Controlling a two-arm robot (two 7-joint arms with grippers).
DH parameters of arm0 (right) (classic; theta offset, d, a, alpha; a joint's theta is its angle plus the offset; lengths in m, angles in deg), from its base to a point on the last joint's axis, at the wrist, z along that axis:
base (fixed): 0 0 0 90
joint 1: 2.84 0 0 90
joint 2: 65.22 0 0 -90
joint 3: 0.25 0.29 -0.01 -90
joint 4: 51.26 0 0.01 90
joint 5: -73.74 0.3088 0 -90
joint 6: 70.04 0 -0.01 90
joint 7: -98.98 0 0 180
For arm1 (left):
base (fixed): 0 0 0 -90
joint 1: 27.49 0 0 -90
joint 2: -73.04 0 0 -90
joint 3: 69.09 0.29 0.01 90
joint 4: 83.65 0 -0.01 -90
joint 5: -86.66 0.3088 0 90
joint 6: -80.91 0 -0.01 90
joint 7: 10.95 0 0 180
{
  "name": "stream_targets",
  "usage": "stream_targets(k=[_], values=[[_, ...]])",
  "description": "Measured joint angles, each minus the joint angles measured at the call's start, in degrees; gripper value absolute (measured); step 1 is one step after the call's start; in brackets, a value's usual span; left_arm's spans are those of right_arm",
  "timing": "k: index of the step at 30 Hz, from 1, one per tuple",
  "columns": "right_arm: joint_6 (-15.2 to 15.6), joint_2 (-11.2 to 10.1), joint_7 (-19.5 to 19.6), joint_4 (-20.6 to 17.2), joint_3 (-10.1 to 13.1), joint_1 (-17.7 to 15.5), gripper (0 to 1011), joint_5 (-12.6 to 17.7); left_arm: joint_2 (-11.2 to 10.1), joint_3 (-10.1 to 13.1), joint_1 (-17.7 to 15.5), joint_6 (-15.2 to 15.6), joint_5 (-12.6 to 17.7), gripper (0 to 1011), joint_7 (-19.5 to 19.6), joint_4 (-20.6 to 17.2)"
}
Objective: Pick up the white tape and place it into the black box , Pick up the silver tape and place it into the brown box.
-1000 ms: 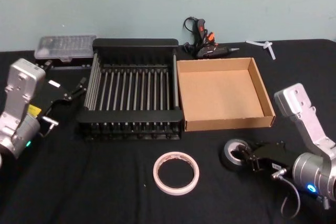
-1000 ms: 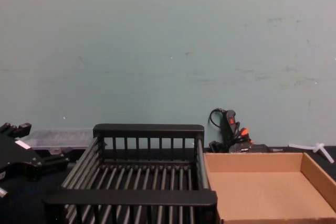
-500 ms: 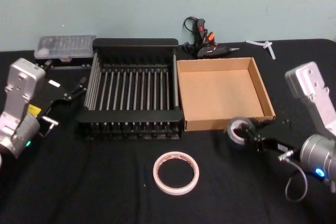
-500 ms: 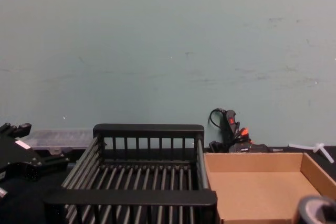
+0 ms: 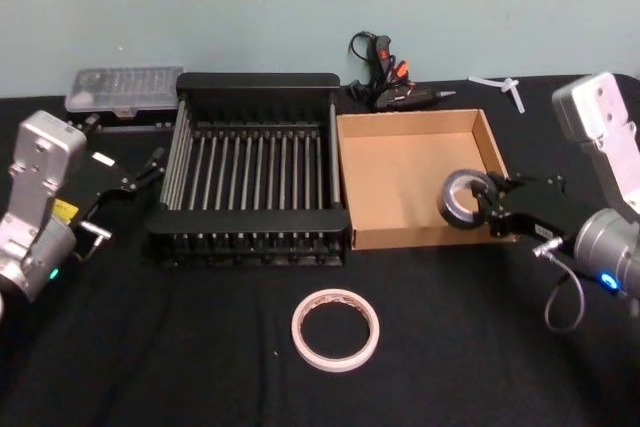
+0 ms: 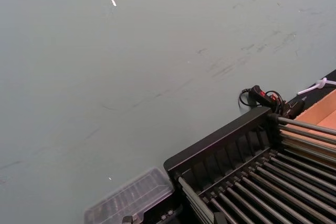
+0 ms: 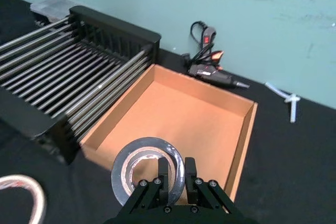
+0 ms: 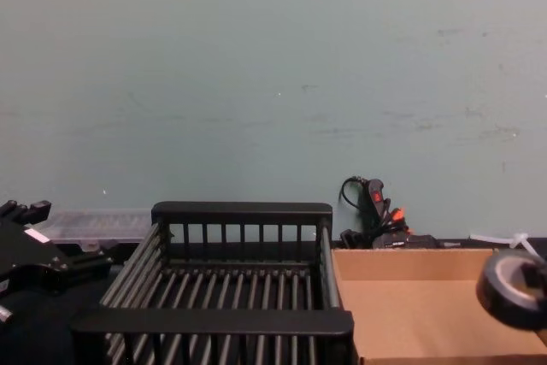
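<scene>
The right gripper [image 5: 487, 203] clamps the silver tape [image 5: 463, 198] above the brown box [image 5: 400, 127], while the left gripper [image 5: 150, 169] sits open beside the black box [image 5: 250, 81]

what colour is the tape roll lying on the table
White-cream; the white tape shows best in the head view.

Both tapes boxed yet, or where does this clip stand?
Nothing is boxed yet. In hand: the right gripper is shut on the silver tape, held above the brown box near its front right corner. Left: the white tape lies on the table before the black box; the left gripper is parked beside that box.
</scene>
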Motion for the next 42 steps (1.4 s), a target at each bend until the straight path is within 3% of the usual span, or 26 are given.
stream_targets(k=[13,22,32,42], values=[[-2.3,3.0,-1.2,9.1,-2.1,8.4,187,-3.4,0.0,0.0,0.0,0.0,0.0,1001,0.0,0.0],[-4.6,6.5,-1.9,19.3,-3.9,15.8,187,-6.1,0.0,0.0,0.0,0.0,0.0,1001,0.0,0.0],[-6.8,9.6,-2.5,27.6,-5.2,20.1,187,-8.1,0.0,0.0,0.0,0.0,0.0,1001,0.0,0.0],[-7.8,11.4,-2.8,32.1,-5.4,21.9,187,-9.1,0.0,0.0,0.0,0.0,0.0,1001,0.0,0.0]])
